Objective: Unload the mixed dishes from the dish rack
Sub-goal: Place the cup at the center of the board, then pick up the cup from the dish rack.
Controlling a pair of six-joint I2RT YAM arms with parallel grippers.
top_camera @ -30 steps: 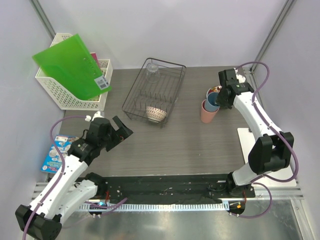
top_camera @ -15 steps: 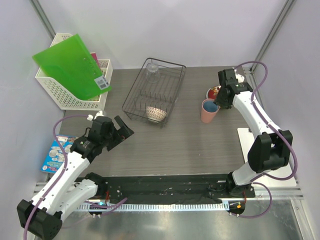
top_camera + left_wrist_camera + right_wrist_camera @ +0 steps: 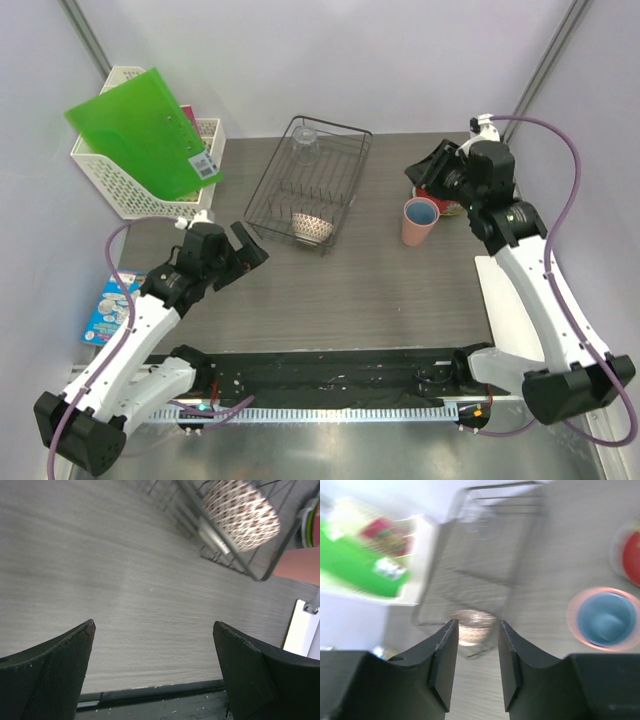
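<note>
The black wire dish rack (image 3: 310,180) stands at the table's back middle. It holds the white bowl with reddish pattern (image 3: 312,228) at its near end and a clear glass (image 3: 304,143) at its far end. The light blue cup (image 3: 421,212) sits nested in the pink cup (image 3: 412,234) to the right of the rack. My right gripper (image 3: 420,175) is open and empty, raised above the stacked plates, whose red plate (image 3: 632,555) shows in the right wrist view. My left gripper (image 3: 250,250) is open and empty, low over the table left of the rack's near corner. The bowl (image 3: 240,512) shows ahead of it.
A white lattice basket (image 3: 150,185) with a green folder (image 3: 140,130) stands at the back left. A blue packet (image 3: 110,305) lies at the left edge. A white board (image 3: 500,300) lies at the right, by the right arm.
My right gripper let go of the light blue cup inside the pink cup, then rose and drew back to the right. My left gripper moved a little toward the rack.
</note>
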